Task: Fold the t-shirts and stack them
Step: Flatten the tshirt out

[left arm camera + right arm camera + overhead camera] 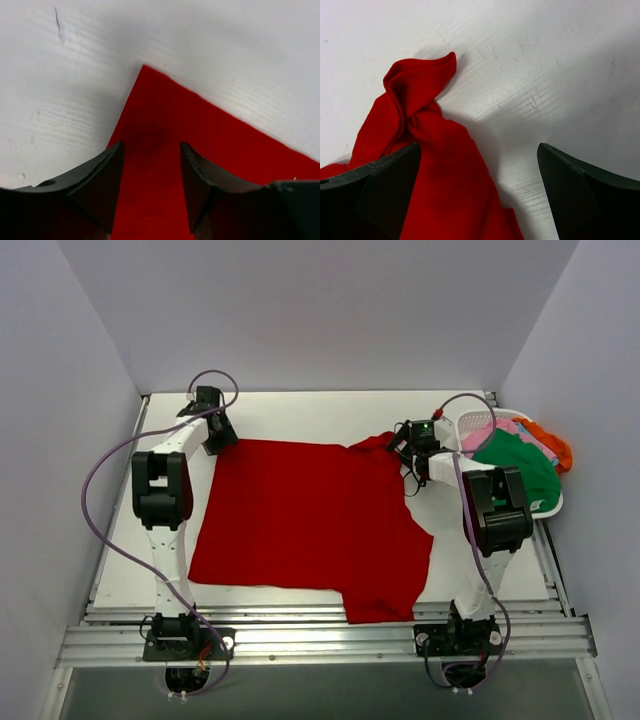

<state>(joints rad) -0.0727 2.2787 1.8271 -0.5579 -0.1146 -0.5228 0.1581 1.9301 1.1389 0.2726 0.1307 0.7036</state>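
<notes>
The bright red t-shirt (310,525) lies spread flat on the white table, one sleeve at the near edge and one bunched at the far right. My left gripper (215,435) is open over the shirt's far left corner (200,150), its fingers (100,175) on either side of the cloth (152,150). My right gripper (405,448) is wide open (479,150) over the twisted, bunched sleeve (435,165), which lies beside its left finger (385,185). Green (520,465), pink (485,435) and orange (550,440) t-shirts are heaped in the basket.
A white slatted basket (478,420) stands at the table's far right, just right of my right arm. Bare white table (300,415) shows beyond the shirt. Grey walls close in on three sides. A metal rail (320,640) runs along the near edge.
</notes>
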